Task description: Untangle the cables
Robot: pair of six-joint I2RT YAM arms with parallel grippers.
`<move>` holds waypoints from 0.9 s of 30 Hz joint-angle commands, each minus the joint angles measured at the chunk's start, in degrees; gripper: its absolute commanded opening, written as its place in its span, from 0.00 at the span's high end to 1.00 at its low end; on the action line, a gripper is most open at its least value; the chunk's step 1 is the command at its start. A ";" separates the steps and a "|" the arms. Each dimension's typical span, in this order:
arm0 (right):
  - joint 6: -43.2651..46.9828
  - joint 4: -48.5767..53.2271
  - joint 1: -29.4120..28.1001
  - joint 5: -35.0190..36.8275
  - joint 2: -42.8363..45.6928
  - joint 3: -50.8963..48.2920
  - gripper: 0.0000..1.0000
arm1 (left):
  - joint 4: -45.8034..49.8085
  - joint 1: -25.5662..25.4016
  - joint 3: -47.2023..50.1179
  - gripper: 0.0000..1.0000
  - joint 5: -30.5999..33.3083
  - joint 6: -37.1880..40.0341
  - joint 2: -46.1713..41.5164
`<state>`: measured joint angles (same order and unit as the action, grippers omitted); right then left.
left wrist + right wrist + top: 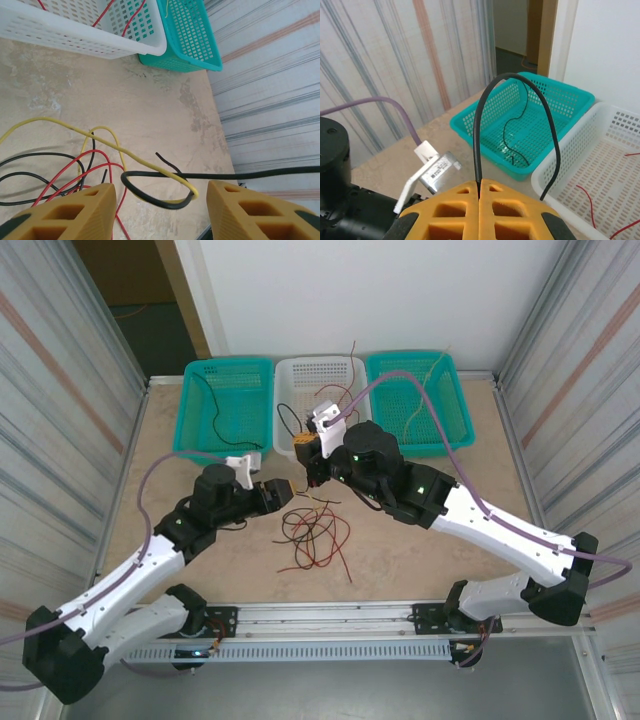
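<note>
The cables [315, 532] lie in a loose red, black and yellow tangle on the table between the arms. My left gripper [162, 212] is open well above the table. A black cable loop [150, 199] and a yellow cable [102, 138] hang between its fingers without being pinched, and red cables [75, 171] lie to the left. From above, the left gripper [288, 491] sits at the tangle's upper left edge. My right gripper [479, 191] is shut on a black cable [515, 77] that arches up and over to the right. From above, the right gripper [303, 450] hovers in front of the white basket.
Three baskets stand along the back: a teal basket [230, 363] holding a black wire [213, 410], a white basket [320, 361] holding red wires, and a teal basket [412, 357] holding tan wires. Corrugated walls close in both sides. A rail runs along the near edge.
</note>
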<state>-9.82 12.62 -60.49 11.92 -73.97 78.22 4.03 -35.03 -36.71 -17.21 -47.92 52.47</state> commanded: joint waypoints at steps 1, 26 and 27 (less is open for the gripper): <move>-0.55 -2.64 -0.48 -1.00 1.98 -0.16 0.95 | -3.46 -0.41 1.06 0.49 -0.98 -2.04 0.56; -3.09 -2.43 -0.17 -1.29 1.64 -1.27 0.95 | -10.27 -0.51 4.58 0.74 -2.16 -7.93 3.69; -3.14 -2.43 -0.11 -1.29 1.58 -1.31 0.95 | -10.45 -0.59 4.73 0.74 -2.20 -8.18 3.70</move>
<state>-11.55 11.94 -60.47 10.61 -73.45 77.34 -3.77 -35.33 -32.86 -18.46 -54.78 56.07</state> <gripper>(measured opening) 0.059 0.262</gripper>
